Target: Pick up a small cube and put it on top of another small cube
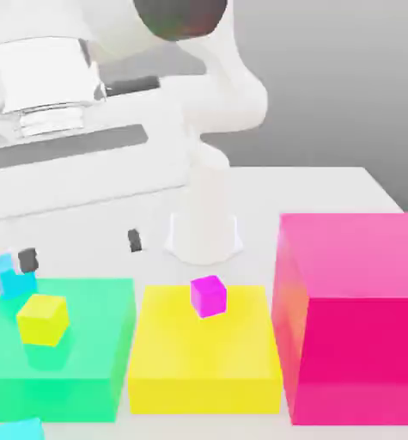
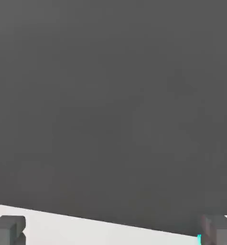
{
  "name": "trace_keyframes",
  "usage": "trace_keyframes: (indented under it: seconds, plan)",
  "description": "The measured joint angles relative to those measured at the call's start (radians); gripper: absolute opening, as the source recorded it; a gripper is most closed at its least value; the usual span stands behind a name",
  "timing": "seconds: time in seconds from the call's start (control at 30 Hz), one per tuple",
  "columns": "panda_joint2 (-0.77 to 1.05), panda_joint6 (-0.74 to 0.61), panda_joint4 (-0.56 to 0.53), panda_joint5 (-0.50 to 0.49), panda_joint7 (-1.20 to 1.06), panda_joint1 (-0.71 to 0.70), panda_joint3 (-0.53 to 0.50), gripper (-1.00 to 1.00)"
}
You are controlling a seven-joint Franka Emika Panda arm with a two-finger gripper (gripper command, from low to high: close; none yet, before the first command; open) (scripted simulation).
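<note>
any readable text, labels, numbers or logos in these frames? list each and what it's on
None. No words, numbers, labels or logos can be read on anything.
Checked: the cyan small cube, the magenta small cube, the small yellow cube, the green block, the yellow block, the big pink cube, the white table and the white arm all have plain, unmarked faces.

Your white table (image 1: 327, 185) carries three big blocks in a row: green slab (image 1: 78, 361), yellow slab (image 1: 203, 361), tall pink cube (image 1: 362, 344). Behind the green slab a small cyan cube (image 1: 3, 271) sits; a second cyan cube (image 1: 18, 428) lies before it. The robot base (image 1: 204, 228) stands behind.
</note>
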Motion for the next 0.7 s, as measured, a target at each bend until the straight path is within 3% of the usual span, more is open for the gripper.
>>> trace_keyframes:
  seconds: [0.23, 0.47, 0.57, 0.6, 0.7]
  plan:
    - [0.224, 0.052, 0.034, 0.022, -0.134, -0.055, -0.008, 0.00]
    - [0.414, 0.129, 0.062, -0.037, -0.215, -0.102, -0.033, 0.00]
    - [0.521, 0.203, 0.086, -0.002, -0.253, -0.139, 0.006, 0.00]
    - [0.554, 0.227, 0.094, 0.014, -0.265, -0.152, 0.022, -1.00]
    - [0.554, 0.226, 0.094, 0.014, -0.265, -0.152, 0.022, -1.00]
